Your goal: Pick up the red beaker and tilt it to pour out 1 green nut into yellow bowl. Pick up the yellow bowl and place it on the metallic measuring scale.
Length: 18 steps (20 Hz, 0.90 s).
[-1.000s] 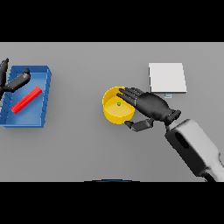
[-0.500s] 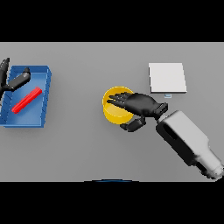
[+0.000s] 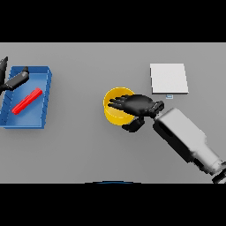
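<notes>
The yellow bowl point(image 3: 114, 110) stands in the middle of the table. My right hand point(image 3: 137, 105) lies over it, open, with straight fingers reaching across its top to the far-left rim and the thumb point(image 3: 133, 126) outside the near rim. The inside of the bowl is mostly hidden by the hand, so no green nut shows. The red beaker point(image 3: 27, 100) lies on its side in the blue tray point(image 3: 42, 92) at the left. The white square measuring scale point(image 3: 168, 78) sits behind and to the right of the bowl. My left hand point(image 3: 15, 80) hangs open over the tray's far-left corner.
The blue tray's walls stand up along the table's left side. A small label point(image 3: 169, 96) sticks out at the scale's near edge. My right forearm point(image 3: 185, 139) slants in from the lower right.
My right hand has slid left from the bowl's right side to lie over its top, and the forearm has followed. The bowl, the beaker and the left hand have stayed put.
</notes>
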Tool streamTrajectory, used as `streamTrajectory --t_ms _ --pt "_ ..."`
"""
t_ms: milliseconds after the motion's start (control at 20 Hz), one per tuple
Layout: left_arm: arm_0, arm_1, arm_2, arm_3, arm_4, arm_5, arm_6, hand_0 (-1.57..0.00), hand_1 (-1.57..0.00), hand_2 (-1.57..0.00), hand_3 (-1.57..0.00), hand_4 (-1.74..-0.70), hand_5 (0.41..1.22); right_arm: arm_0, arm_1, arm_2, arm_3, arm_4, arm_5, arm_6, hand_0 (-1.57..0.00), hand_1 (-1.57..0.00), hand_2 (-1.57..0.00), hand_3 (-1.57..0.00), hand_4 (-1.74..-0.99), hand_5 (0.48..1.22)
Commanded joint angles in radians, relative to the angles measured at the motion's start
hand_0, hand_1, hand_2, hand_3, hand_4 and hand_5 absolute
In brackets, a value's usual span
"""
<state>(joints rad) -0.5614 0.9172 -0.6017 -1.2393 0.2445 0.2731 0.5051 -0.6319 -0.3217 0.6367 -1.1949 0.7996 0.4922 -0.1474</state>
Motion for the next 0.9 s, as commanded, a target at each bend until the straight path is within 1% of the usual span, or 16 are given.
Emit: streamTrajectory --t_ms 0,100,150,200,250,300,350,400,450,550,600,650,700,800,850 --pt "0.006 0.002 -0.001 -0.007 0.000 0.004 -0.003 0.00 0.00 0.00 0.00 -0.79 0.729 -0.010 0.009 0.003 0.020 0.007 -0.008 0.003 0.00 0.00 0.00 -0.01 -1.308 0.729" --pt "0.006 0.010 0.003 -0.004 0.003 -0.005 -0.012 0.00 0.00 0.00 0.00 -0.79 0.725 -0.009 0.018 0.013 0.013 0.013 0.008 0.031 -0.02 -0.04 -0.07 -0.09 -1.339 0.784" --pt "0.001 0.005 0.004 -0.002 0.002 -0.001 -0.011 0.00 0.00 0.00 0.00 -0.79 0.723 -0.014 0.014 0.016 0.015 0.018 0.009 0.029 -0.09 -0.11 -0.13 -0.16 -1.362 0.820" --pt "-0.004 0.003 0.003 0.000 0.000 -0.001 -0.008 0.00 0.00 0.00 0.00 -0.79 0.722 -0.018 0.012 0.027 0.021 0.028 0.002 0.009 -0.26 -0.24 -0.23 -0.25 -1.387 0.900" --pt "0.018 0.013 0.008 -0.006 0.009 -0.004 -0.031 0.00 0.00 0.00 0.00 -0.79 0.723 -0.009 0.009 0.031 0.025 0.032 0.004 0.010 -0.51 -0.44 -0.39 -0.36 -1.425 0.964" --pt "0.016 0.010 0.009 -0.003 0.009 -0.002 -0.022 0.00 0.00 0.00 0.00 -0.80 0.725 -0.010 0.012 0.030 0.027 0.028 0.009 0.018 -0.72 -0.66 -0.62 -0.47 -1.488 1.016" --pt "0.017 0.008 0.009 -0.009 0.010 0.005 -0.019 0.00 0.00 0.00 0.00 -0.80 0.726 -0.010 0.004 0.030 0.018 0.017 0.035 0.010 -0.89 -0.85 -0.81 -0.59 -1.534 1.057" --pt "0.015 0.008 0.010 -0.015 0.011 0.006 -0.018 0.00 0.00 0.00 0.00 -0.80 0.727 -0.006 -0.006 0.032 0.006 0.008 0.059 -0.001 -1.03 -0.99 -0.97 -0.69 -1.571 1.090" --pt "0.014 0.007 0.004 -0.022 0.006 0.012 -0.006 0.00 0.00 0.00 0.00 -0.80 0.728 -0.005 0.001 0.034 0.002 0.005 0.068 0.024 -1.14 -1.11 -1.09 -0.87 -1.604 1.116" --pt "0.015 0.018 0.003 -0.043 0.006 0.013 0.009 0.00 0.00 0.00 0.00 -0.80 0.727 -0.014 0.005 0.037 0.007 -0.004 0.083 0.041 -1.29 -1.27 -1.26 -1.02 -1.649 1.154" --pt "0.006 0.014 0.003 -0.037 0.005 0.014 0.015 0.00 0.00 0.00 0.00 -0.80 0.726 -0.009 0.004 0.037 -0.001 -0.009 0.083 0.054 -1.35 -1.33 -1.28 -1.09 -1.667 1.167" --pt "0.010 0.012 0.003 -0.034 0.004 0.016 0.007 0.00 0.00 0.00 0.00 -0.80 0.725 -0.006 -0.003 0.036 0.001 -0.015 0.070 0.039 -1.39 -1.38 -1.31 -1.14 -1.682 1.178" --pt "0.018 0.014 0.003 -0.036 0.004 0.018 0.004 0.00 0.00 0.00 0.00 -0.80 0.726 -0.006 -0.013 0.035 -0.007 -0.022 0.073 0.025 -1.43 -1.42 -1.35 -1.16 -1.694 1.187" --pt "0.019 0.020 0.011 -0.031 0.013 0.010 -0.003 0.00 0.00 0.00 0.00 -0.81 0.724 -0.001 -0.014 0.035 -0.019 -0.025 0.067 0.042 -1.48 -1.47 -1.42 -1.18 -1.711 1.199" --pt "0.010 0.017 0.010 -0.029 0.010 0.011 0.002 0.00 0.00 0.00 0.00 -0.81 0.725 -0.003 -0.025 0.028 -0.045 -0.035 0.082 0.047 -1.50 -1.49 -1.45 -1.18 -1.717 1.203"
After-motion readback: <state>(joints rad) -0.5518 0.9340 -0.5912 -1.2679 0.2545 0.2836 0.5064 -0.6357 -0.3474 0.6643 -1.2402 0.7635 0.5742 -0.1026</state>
